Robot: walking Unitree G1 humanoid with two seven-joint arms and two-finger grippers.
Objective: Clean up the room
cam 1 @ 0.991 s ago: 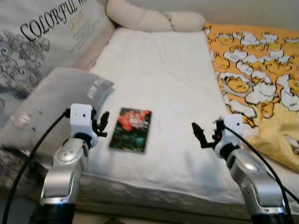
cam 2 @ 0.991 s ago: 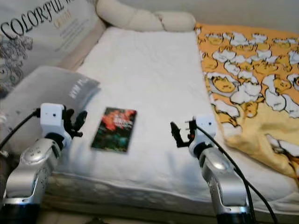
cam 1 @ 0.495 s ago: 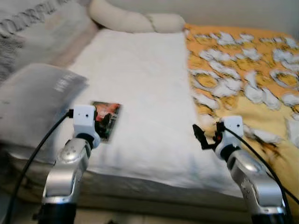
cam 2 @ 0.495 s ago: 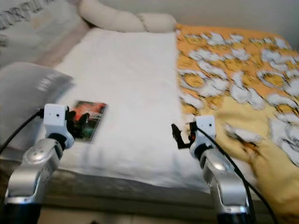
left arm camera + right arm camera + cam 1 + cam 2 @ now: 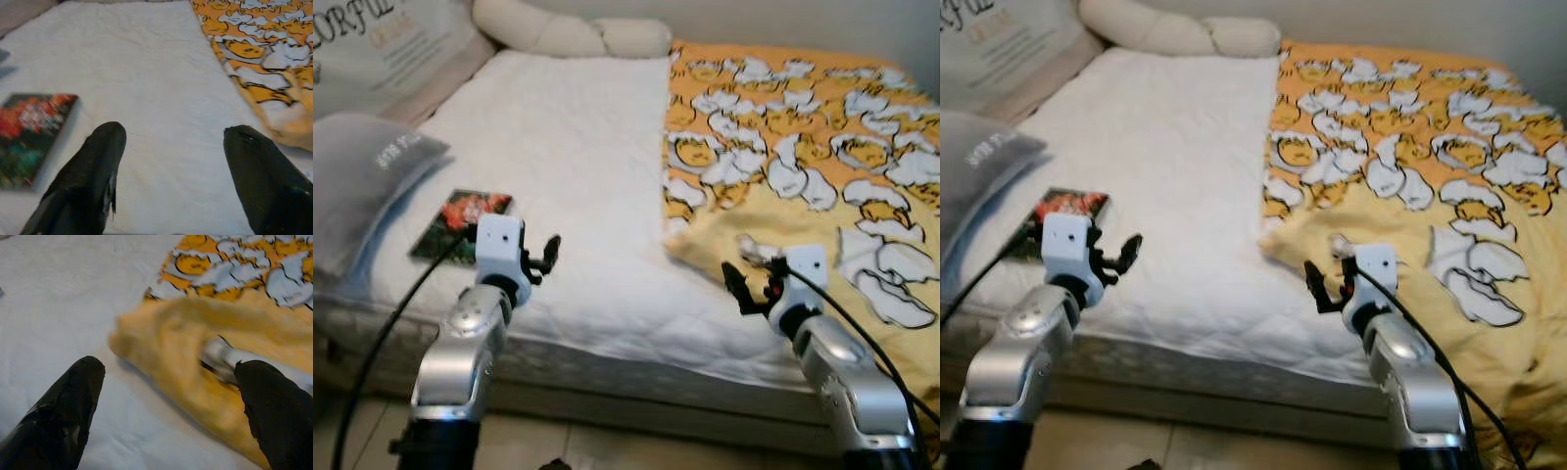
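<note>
You are facing the bed (image 5: 568,147) with both tools spread wide and holding nothing, the left tool (image 5: 546,259) hovering just beside the book (image 5: 460,212), the right tool (image 5: 744,289) nearing the yellow blanket (image 5: 803,166), likely choosing what to tidy first.

Light is even and soft across the bed (image 5: 578,147), bright on the white sheet, with no hard glare. Faint shadows lie under the grey pillow (image 5: 357,186) at the bed's left edge and under the folded rim of the yellow blanket (image 5: 783,157). The head views are fairly sharp with slight softness overall. In the left wrist view the book (image 5: 29,132) is blurred and the near black fingers (image 5: 88,181) are out of focus. The right wrist view is softer still, the blanket fold smeared, its fingers (image 5: 58,416) dark and featureless.
</note>
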